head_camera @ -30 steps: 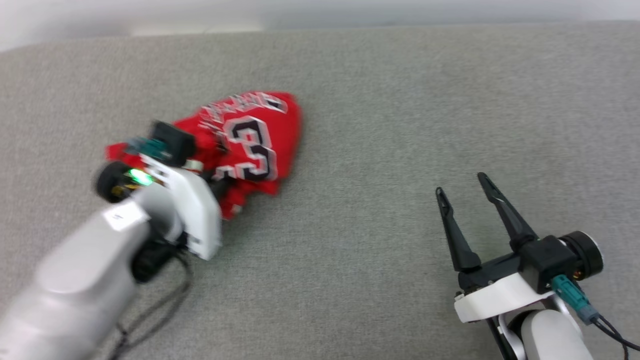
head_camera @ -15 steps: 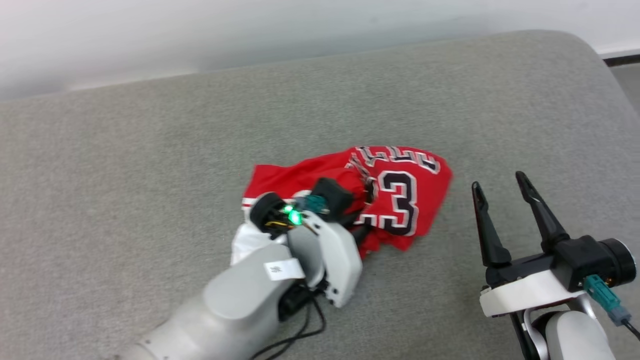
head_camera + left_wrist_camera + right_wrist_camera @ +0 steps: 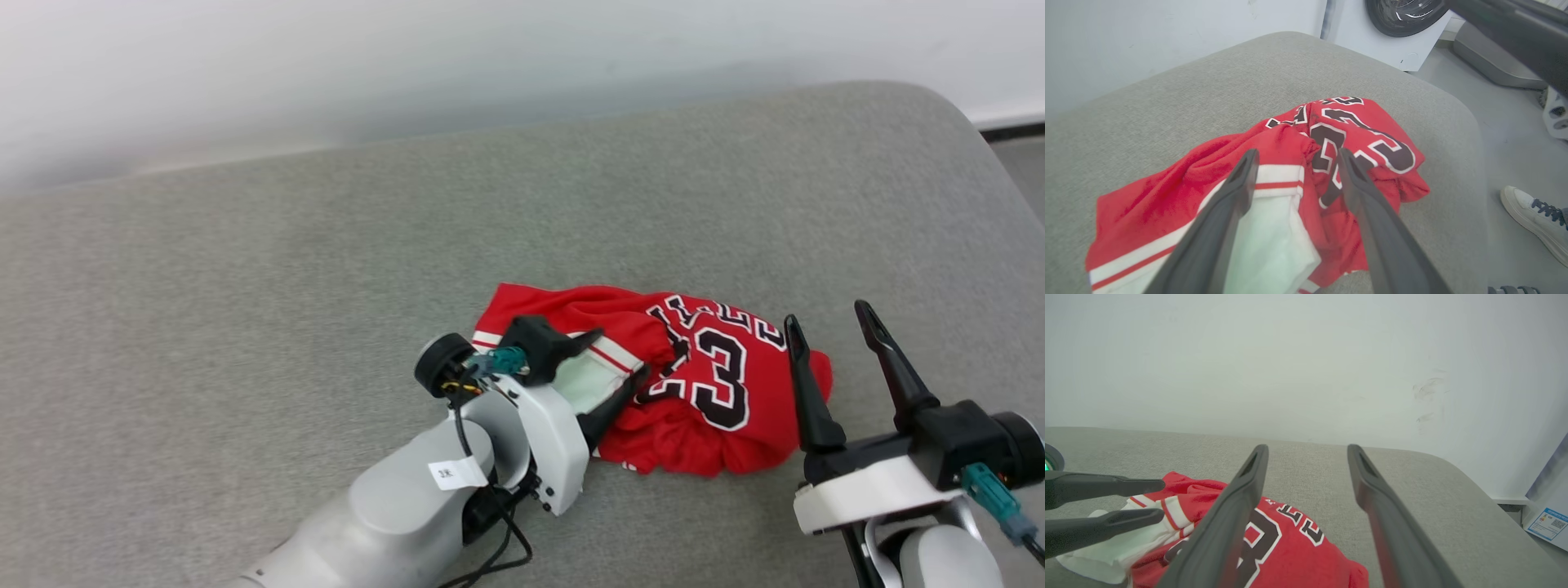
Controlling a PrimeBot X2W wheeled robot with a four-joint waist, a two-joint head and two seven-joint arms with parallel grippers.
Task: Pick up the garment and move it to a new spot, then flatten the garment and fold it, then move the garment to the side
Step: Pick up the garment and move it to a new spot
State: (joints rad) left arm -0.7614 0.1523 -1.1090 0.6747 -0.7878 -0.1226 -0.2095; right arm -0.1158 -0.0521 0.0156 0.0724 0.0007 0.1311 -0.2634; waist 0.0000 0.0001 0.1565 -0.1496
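Red and crumpled, the garment lies at the lower centre-right of the head view on a grey upholstered surface, its black "23" facing up. The left gripper, at lower centre, has its fingers spread apart over the white sleeve, clamping nothing. The right gripper, at lower right, stands wide open and empty just beside the garment's right edge. A person's pale shoe shows at the right edge of the left wrist view.

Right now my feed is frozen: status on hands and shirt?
Left hand open, straddling white sleeve. Right hand open, empty. Crumpled red jersey shirt on grey fabric cushion. Person's white shoe beside cushion.
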